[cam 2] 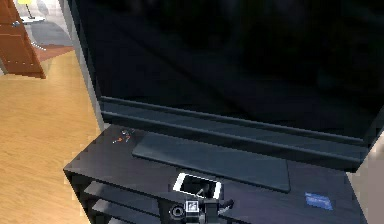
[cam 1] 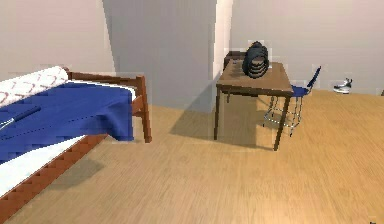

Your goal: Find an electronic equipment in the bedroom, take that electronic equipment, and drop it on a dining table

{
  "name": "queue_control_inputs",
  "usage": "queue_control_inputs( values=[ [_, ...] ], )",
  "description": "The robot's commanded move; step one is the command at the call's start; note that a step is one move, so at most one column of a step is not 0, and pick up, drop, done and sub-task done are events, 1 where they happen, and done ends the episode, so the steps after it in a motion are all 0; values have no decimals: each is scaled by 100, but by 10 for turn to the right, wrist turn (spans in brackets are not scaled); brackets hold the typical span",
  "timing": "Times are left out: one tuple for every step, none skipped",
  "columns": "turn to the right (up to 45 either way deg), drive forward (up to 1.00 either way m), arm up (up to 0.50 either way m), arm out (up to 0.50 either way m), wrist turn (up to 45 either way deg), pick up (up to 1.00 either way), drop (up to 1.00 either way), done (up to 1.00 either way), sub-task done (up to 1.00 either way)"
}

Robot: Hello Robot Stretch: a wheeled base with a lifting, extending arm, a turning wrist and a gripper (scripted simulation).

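A large dark television (cam 2: 230,70) stands on a black TV stand (cam 2: 110,165). A small white phone-like slab (cam 2: 195,186) lies flat on the stand's top, in front of the screen's base. At the bottom edge of the arm side view, just below that slab, is my gripper (cam 2: 186,210), its dark body beside a white marked square. The slab rests on the stand right at the gripper's far end, so I cannot tell whether the gripper holds anything.
A small reddish item (cam 2: 122,137) and a dark blue card (cam 2: 318,198) also lie on the stand. In the forward view, a bed (cam 1: 60,115) with a blue blanket is left. A wooden table (cam 1: 255,82) carries a dark bag (cam 1: 256,61), with a blue chair (cam 1: 300,92) beside it.
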Motion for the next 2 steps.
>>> queue_control_inputs(
  values=[
    [0, 0, 10, 0, 0, 0, 0, 0, 0],
    [0, 0, 24, 0, 0, 0, 0, 0, 0]
  ],
)
